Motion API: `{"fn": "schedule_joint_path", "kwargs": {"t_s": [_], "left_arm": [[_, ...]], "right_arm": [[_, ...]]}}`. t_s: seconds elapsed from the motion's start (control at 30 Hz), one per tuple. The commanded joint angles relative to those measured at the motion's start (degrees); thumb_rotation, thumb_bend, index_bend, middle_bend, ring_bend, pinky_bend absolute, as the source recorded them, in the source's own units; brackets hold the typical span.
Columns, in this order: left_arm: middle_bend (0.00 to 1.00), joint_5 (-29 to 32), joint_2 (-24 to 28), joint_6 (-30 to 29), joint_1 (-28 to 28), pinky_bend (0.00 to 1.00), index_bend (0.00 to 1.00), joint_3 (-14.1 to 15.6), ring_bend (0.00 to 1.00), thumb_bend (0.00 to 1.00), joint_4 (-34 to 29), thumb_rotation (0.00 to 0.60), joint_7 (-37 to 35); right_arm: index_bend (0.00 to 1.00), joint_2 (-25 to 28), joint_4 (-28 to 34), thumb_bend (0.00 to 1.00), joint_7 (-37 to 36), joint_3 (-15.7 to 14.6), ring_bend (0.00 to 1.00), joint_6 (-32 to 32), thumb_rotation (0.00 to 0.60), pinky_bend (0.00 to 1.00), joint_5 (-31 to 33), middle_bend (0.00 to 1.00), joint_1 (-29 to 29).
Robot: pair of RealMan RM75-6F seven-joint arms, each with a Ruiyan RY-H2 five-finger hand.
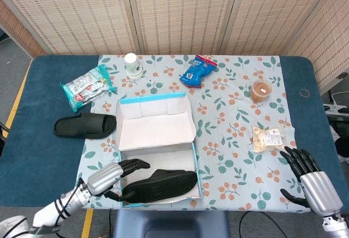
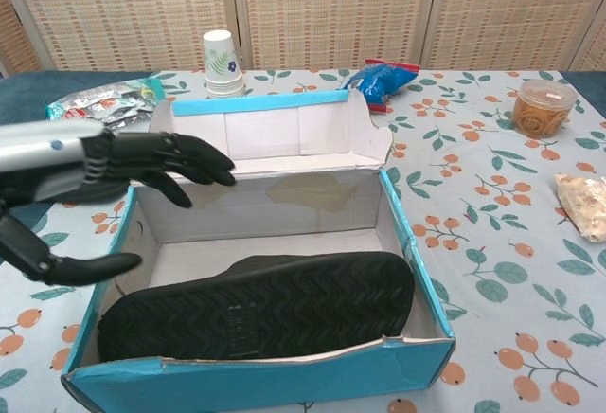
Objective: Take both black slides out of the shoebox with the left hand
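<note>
One black slide lies sole-up inside the shoebox, in the lower centre of the head view, propped on edge along the box's near wall. The second slide sits on the blue table at left centre, just beside the box's left wall and outside it. Judged from this layout, the task stands half done: one slide is out, and the step in hand is the approach to the one inside.

The left hand hovers at the box's lower-left corner with fingers spread and empty, fingertips over the rim near the slide's left end; whether they touch it cannot be told. In the chest view the same hand reaches in from the left edge, thumb below and fingers extended above, over the open box. The next move calls for lowering into the box and closing thumb and fingers across the slide's raised edge.

The right hand rests empty and spread at the lower right, well apart from the box.
</note>
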State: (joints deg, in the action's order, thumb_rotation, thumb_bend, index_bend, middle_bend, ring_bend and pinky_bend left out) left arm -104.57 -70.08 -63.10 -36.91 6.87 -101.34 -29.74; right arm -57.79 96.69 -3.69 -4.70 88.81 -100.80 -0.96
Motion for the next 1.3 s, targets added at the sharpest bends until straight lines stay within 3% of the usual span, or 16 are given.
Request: {"fn": "schedule_joint_path", "kwargs": {"t_s": [0.03,0.23,0.57,0.77,1.07,1.3], "left_arm": [[0.1,2.3,-3.5,3.2,-1.7,0.23,0.12,-1.6,0.08,0.41,-1.4,0.6,5.1],[0.01,6.4,-6.4,7.6,-3.6,0.22,0.1,-4.0,0.0,0.39,-2.6,0.6,12.1],[0.0,20.4,-9.1,16.9,-7.6,0.2,0.12,-8.6,0.0,0.38,-3.2,0.6,25.2],[0.01,27.7,-8.9,21.6,-9.3,0.27,0.13,-7.9,0.0,0.37,-4.9,0.6,32.2],[0.01,34.7,-10.4,22.6,-11.1,0.33,0.13,-7.5,0.01,0.36,-4.1,0.6,39.6],[0.0,36.0,-10.5,20.4,-10.8,0.35,0.11,-8.3,0.02,0.36,-4.9,0.6,40.1]], "right_arm": [[0.0,0.2,-0.2,0.1,-0.5,0.0,0.0,0.1,0.6,0.0,0.0,0.0,0.1],[0.0,0.4,-0.4,0.1,-0.9,-0.3,0.0,0.1,0.6,0.0,-0.5,0.0,0.0],[0.0,0.5,-0.5,0.1,-1.3,-0.4,0.0,-0.3,0.6,0.0,-0.6,0.0,-0.3],[0.0,0.6,-0.4,0.1,-1.4,0.0,0.0,0.2,0.6,0.0,0.4,0.0,0.0],[0.0,0.3,-0.1,0.1,-0.3,-0.2,0.0,-0.3,0.6,0.0,0.1,0.0,-0.1],[0.0,0.4,0.1,0.1,-0.1,-0.2,0.0,-0.5,0.6,0.0,0.4,0.0,-0.1]]}}
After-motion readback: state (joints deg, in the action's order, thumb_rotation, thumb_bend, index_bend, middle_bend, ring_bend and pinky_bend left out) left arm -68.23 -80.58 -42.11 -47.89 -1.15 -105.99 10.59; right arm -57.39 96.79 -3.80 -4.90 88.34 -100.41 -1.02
